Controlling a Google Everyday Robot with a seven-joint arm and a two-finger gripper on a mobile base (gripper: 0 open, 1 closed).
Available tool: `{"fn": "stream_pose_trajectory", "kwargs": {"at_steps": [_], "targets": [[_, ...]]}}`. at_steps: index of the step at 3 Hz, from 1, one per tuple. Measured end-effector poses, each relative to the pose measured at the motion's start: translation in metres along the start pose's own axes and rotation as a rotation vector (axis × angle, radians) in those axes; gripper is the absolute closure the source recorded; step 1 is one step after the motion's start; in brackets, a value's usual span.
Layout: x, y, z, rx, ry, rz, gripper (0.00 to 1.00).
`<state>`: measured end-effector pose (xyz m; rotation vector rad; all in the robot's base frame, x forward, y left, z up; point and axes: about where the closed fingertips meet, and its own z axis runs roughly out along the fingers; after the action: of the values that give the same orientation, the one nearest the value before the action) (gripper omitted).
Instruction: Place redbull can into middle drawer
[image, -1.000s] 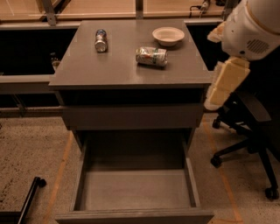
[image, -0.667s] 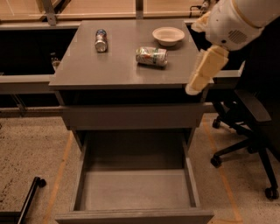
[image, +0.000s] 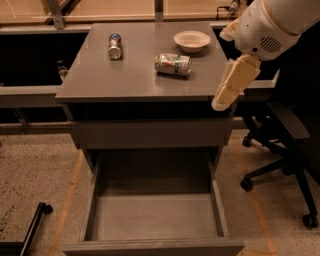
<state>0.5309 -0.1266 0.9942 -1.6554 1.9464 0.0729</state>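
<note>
The redbull can (image: 115, 46), slim and silver with blue, lies on its side on the grey cabinet top (image: 100, 75), at the back left. The middle drawer (image: 155, 216) is pulled out wide open below, and its deep box holds nothing. My gripper (image: 223, 99) hangs from the white arm (image: 270, 25) at the cabinet's right edge. It points down and left, well above the top, far right of the redbull can, and holds nothing that I can see.
A fatter white-and-green can (image: 173, 64) lies on its side mid-top, and a white bowl (image: 192, 40) stands behind it. A shut flat drawer front (image: 150, 133) is above the open drawer. A black office chair (image: 280, 150) stands at the right.
My gripper has swung left, from beside the cabinet to its right edge. The cans, bowl and drawer have not moved.
</note>
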Motion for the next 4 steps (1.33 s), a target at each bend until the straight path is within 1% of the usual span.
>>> {"fn": "stream_pose_trajectory", "kwargs": {"at_steps": [1,2,3,4], "targets": [[0.002,0.005,0.025,-0.006,-0.043,0.086,0.0],[-0.017,-0.04,0.062,0.078,-0.156,0.131,0.0],[-0.04,-0.095,0.094,0.144,-0.251,0.148,0.0],[-0.066,-0.143,0.122,0.178,-0.316,0.171,0.0]]}}
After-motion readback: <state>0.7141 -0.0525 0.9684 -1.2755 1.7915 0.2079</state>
